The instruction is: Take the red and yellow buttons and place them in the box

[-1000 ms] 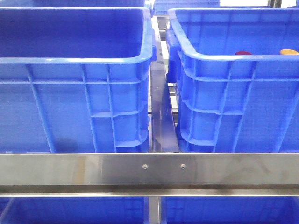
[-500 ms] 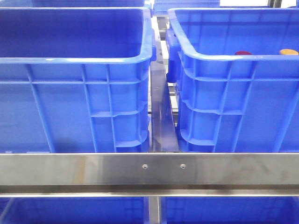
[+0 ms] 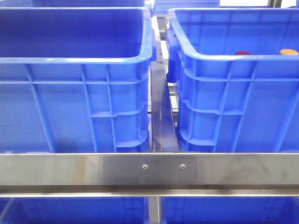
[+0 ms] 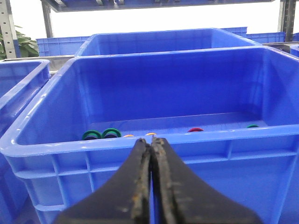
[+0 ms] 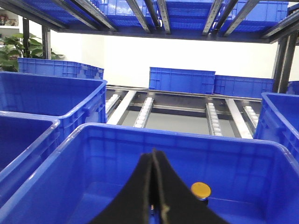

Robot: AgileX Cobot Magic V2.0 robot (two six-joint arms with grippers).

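Note:
In the front view a red button (image 3: pixel 243 53) and an orange-yellow button (image 3: pixel 288 52) just peek over the near rim of the right blue crate (image 3: pixel 233 58). The left blue crate (image 3: pixel 74 60) shows nothing inside. Neither gripper shows in the front view. My right gripper (image 5: pixel 154 153) is shut and empty, over a blue crate (image 5: pixel 140 133) with the orange-yellow button (image 5: pixel 201 190) on its floor to one side of the fingers. My left gripper (image 4: pixel 151 140) is shut and empty, just outside the near wall of a blue crate (image 4: pixel 233 137).
The crate in the left wrist view holds green rings (image 4: pixel 111 133), small orange pieces (image 4: pixel 151 134) and a red piece (image 4: pixel 195 129). A steel rail (image 3: pixel 149 170) crosses the front. A metal divider (image 3: pixel 161 112) runs between the two crates. Roller tracks (image 5: pixel 142 112) and more blue crates lie beyond.

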